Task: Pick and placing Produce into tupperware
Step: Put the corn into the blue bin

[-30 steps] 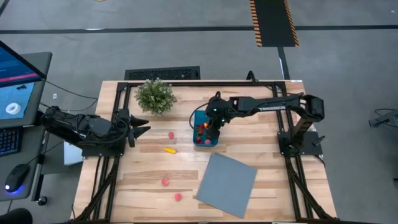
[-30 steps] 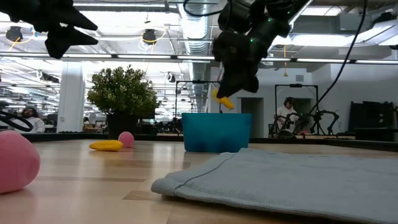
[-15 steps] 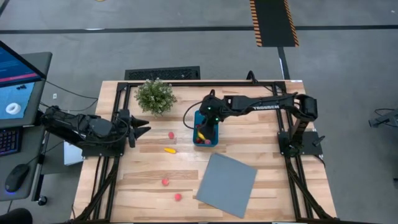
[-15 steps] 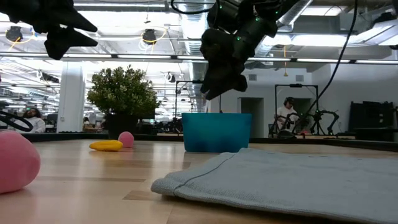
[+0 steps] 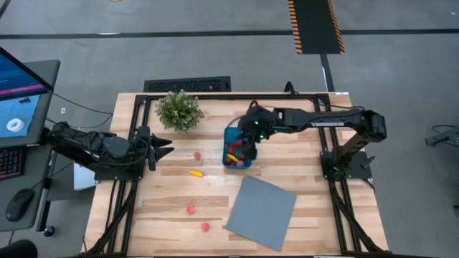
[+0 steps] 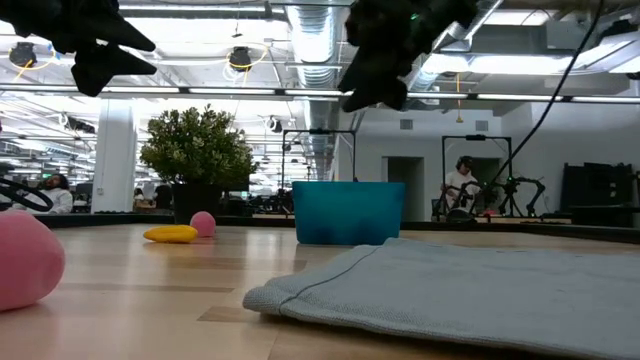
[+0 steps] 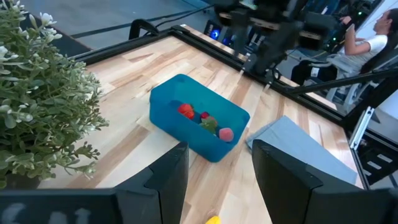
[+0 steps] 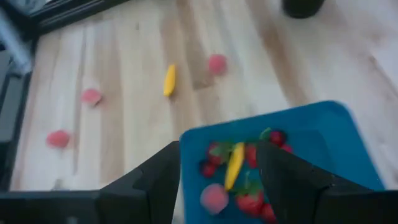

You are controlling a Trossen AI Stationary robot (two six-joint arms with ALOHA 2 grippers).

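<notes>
Teal tub [image 5: 237,153] holds produce [image 8: 235,163]; right gripper [image 5: 251,137] hovers above it, fingers apart, empty. Left gripper [image 5: 163,146], spread, waits beside the plant [image 5: 178,110].

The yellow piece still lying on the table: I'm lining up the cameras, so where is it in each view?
High: yellow piece, left of the tupperware.
Low, left of the tub.
Left wrist: bottom edge, barely showing.
Right wrist, beyond the tub.
Shared landmark: the tupperware.

Light wood table [image 5: 301,172]: teal tupperware [image 5: 237,148] near center toward far edge, potted plant [image 5: 178,110] at far-left, grey sheet [image 5: 262,212] toward near edge. Loose produce: yellow piece [image 5: 195,173], pink pieces [image 5: 197,155], [image 5: 191,209], [image 5: 205,227] left of center.
</notes>
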